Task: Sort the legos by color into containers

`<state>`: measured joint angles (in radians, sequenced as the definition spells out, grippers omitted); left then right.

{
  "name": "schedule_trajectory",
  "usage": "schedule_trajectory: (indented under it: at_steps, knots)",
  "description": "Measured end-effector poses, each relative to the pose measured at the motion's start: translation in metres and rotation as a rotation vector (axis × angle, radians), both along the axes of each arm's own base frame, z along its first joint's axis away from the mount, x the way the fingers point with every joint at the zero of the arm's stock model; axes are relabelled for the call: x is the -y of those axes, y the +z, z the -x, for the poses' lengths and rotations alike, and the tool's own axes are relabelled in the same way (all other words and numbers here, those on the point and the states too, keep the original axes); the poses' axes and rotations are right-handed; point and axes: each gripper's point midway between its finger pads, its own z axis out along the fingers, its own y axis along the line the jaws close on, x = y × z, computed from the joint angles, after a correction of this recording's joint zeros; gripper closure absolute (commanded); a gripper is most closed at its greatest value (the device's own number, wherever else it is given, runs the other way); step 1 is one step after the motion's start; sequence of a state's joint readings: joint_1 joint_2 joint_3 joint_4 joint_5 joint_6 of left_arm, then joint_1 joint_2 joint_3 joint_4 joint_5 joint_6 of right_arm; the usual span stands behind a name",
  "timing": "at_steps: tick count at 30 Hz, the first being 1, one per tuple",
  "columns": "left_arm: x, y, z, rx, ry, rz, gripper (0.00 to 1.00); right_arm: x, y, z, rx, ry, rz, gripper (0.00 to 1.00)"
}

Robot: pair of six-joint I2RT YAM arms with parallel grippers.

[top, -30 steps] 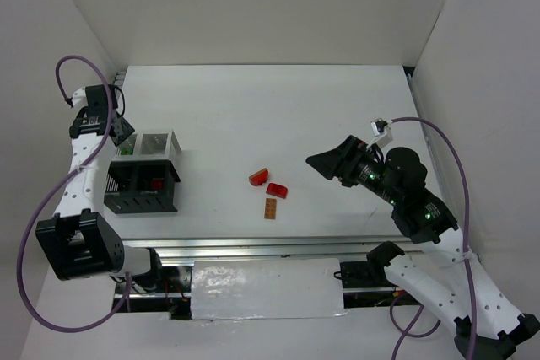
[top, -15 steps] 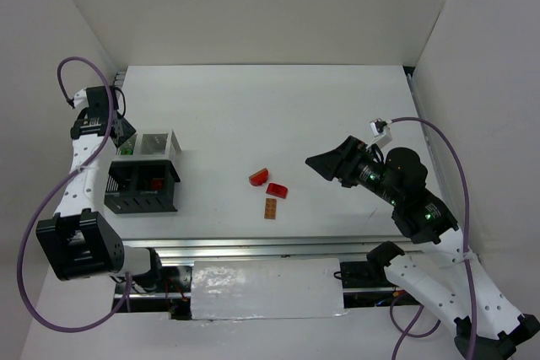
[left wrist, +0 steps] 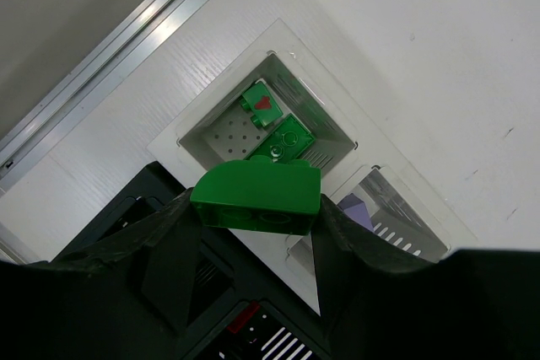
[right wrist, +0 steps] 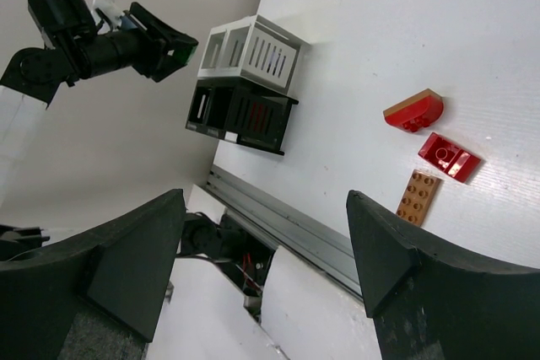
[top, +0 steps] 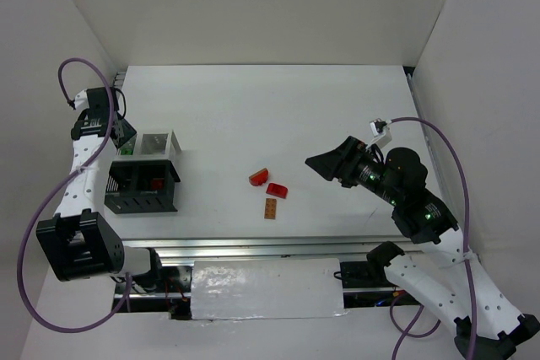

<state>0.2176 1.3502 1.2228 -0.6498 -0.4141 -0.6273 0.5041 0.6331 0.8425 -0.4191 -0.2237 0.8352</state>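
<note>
Above white bin [left wrist: 221, 94] | left pincer [left wrist: 253, 221] clamps green brick [left wrist: 256, 194] | right pincer [right wrist: 263, 210] wide apart, empty

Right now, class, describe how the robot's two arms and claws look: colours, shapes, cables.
Both the left arm and right arm have white link shells with black joint housings. The left claw and right claw are black with broad, flat fingers. A purple cable loops alongside each arm.

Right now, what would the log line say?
left end effector: green brick, over white bin | right end effector: open | table: two red bricks, orange-brown brick
</note>
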Motion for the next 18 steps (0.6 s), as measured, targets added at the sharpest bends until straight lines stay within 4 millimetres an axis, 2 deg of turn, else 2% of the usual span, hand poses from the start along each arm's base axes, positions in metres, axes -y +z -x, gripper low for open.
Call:
schedule_trajectory:
  at_steps: [18]
  knots:
    - [0.0008,-0.0025,0.0001,-0.002,-0.003,0.004,1.00,-0.0023,-0.0065,-0.0011,-0.012,0.010,0.008,0.16]
